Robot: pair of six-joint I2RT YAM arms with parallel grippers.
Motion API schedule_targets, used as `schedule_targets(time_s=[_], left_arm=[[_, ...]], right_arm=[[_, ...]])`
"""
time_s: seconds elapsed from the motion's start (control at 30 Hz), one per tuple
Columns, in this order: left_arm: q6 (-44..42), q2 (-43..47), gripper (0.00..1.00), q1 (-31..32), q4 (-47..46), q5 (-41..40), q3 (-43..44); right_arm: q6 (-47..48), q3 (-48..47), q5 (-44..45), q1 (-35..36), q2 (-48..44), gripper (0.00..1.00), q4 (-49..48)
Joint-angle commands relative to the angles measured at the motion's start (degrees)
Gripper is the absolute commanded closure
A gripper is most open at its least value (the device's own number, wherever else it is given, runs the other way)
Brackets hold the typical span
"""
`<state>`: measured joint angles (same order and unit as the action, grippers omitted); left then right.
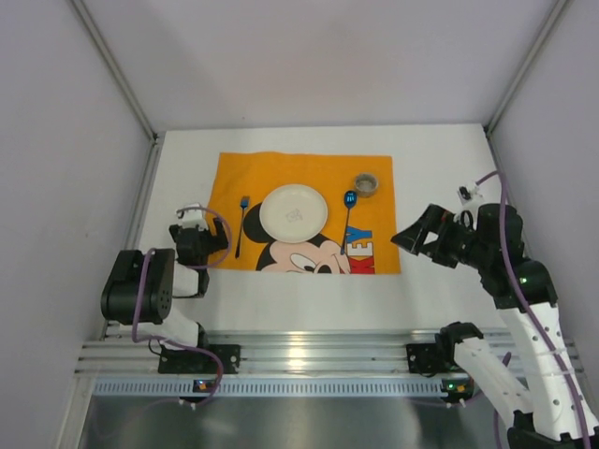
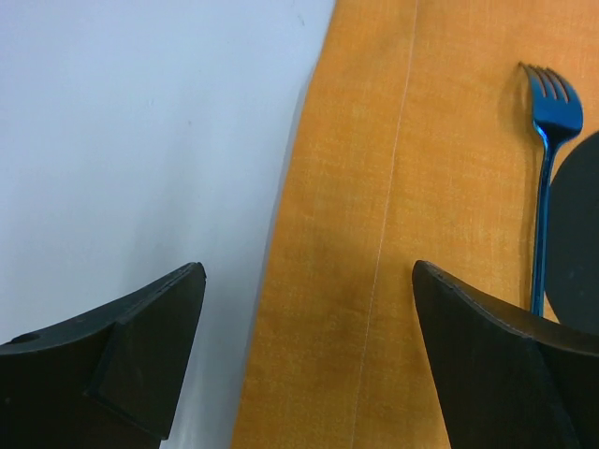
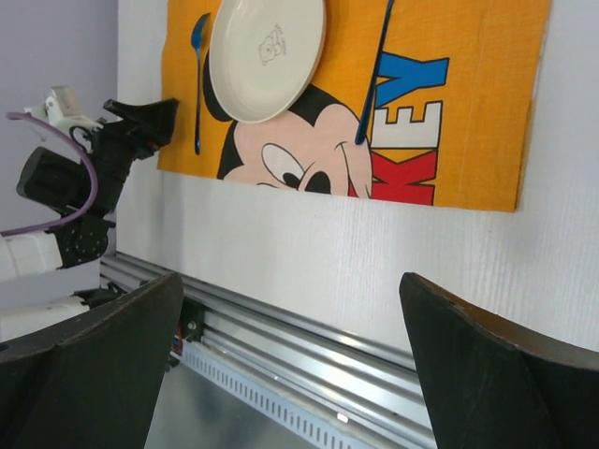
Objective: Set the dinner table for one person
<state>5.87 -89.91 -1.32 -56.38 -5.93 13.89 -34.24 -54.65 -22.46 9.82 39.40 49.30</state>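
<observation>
A large flat white rectangular table (image 1: 309, 299), with a silver aluminium rail (image 1: 299, 351) along its near edge, carries an orange cloth mat printed with Mickey Mouse (image 1: 243, 178), which lies at the middle of the table and nearer the far edge. On the mat rests a round white plate (image 1: 294, 211), with a blue metal fork (image 1: 241, 224) just to its left and a blue metal spoon (image 1: 348, 220) just to its right. A small grey cup sits beyond the spoon. The left gripper (image 2: 309, 271) is near the table's left edge, its fingers spread wide across the mat's left border and empty. The right gripper (image 3: 290, 281) hangs towards the right edge, jaws apart, holding nothing.
</observation>
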Motion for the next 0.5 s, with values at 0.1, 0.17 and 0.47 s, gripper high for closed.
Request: schedule_targets(time_s=[0.1,0.17,0.47], left_arm=[[-2.5,-0.6,0.02,2.8,-8.5,-1.6,3.5],[-2.8,-0.5,0.02,2.8,-8.5,-1.5,3.5],[-2.8,-0.4,0.01,2.8,-8.5,-1.6,3.5]], right_arm=[[0.9,-0.2,9.4,-0.6,-0.2,0.0,-5.1],[2.5,-0.5,12.3,-0.5,1.9,0.0,-6.2],[7.0,-2.5,19.7,1.4,11.3,0.0,-18.3]])
